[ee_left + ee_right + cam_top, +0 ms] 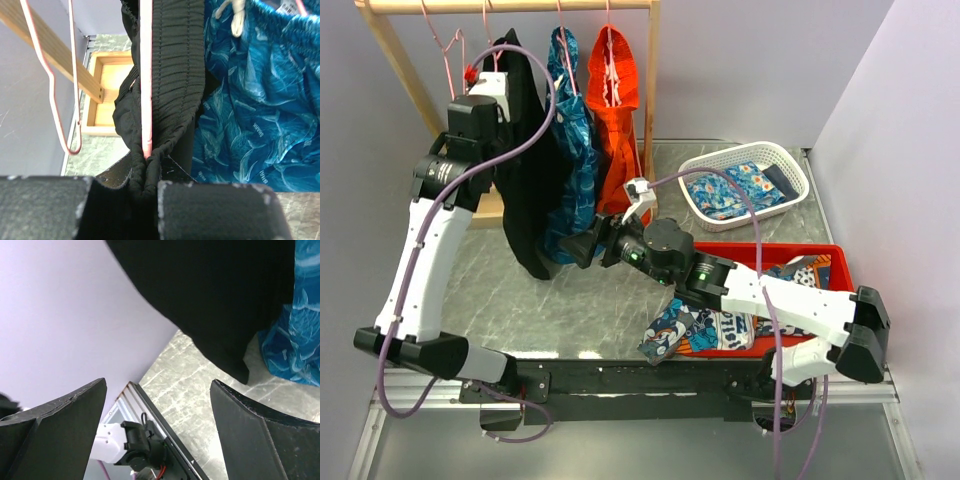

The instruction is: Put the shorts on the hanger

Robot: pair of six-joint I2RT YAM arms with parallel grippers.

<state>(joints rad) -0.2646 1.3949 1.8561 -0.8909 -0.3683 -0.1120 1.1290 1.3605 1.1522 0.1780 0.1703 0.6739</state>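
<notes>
Shorts hung black at the upper left of the top view, under the wooden rack. Only in the left wrist view did we see the pink hanger running down their ribbed waistband, which the left gripper pinched. The right gripper stood spread near the hem. A blue patterned garment crowded beside. Lettering on cloth in the red bin was too small to read.

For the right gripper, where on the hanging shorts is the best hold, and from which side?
Probably the free bottom hem of the shorts, from the right: it hangs limp, the left gripper pinches the waistband, and the open right gripper faces that edge.
</notes>
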